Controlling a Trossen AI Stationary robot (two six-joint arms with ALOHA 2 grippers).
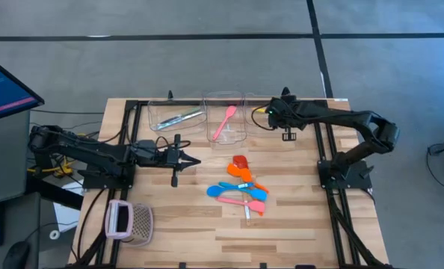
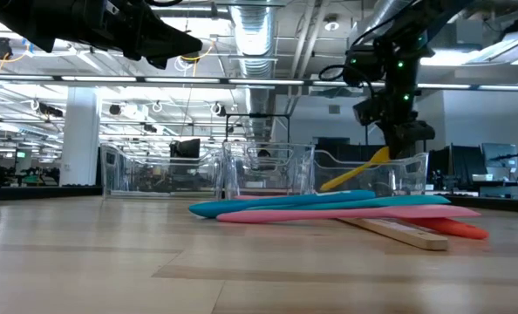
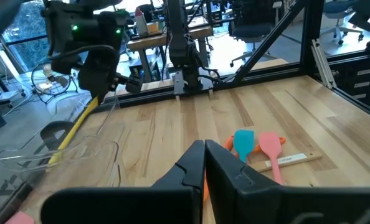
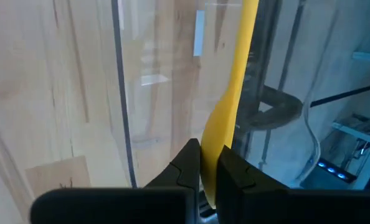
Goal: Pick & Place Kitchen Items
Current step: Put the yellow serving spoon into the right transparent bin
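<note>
Yellow plastic spoon (image 4: 235, 93): light, stiff, slick; my right gripper (image 4: 208, 163) clamps its bowl end at one o'clock, left gripper (image 3: 203, 158) closed empty.

The table (image 1: 297, 224) is a pale wooden plank surface with a dark frame along its sides. Just ahead of the left pincer (image 1: 194, 160), which hangs with its fingers together, lies a loose pile of utensils: a red-headed spatula (image 1: 241, 164), blue spoons (image 1: 233, 187), a pink spoon (image 1: 241, 201) and an orange spoon (image 1: 253, 184), overlapping one another. Beside the right pincer (image 1: 274, 113) three clear bins (image 1: 226, 116) stand in a row along the table's far edge. Well behind the left pincer, at the near corner, rests a pink-and-white mesh basket (image 1: 129, 221).
</note>
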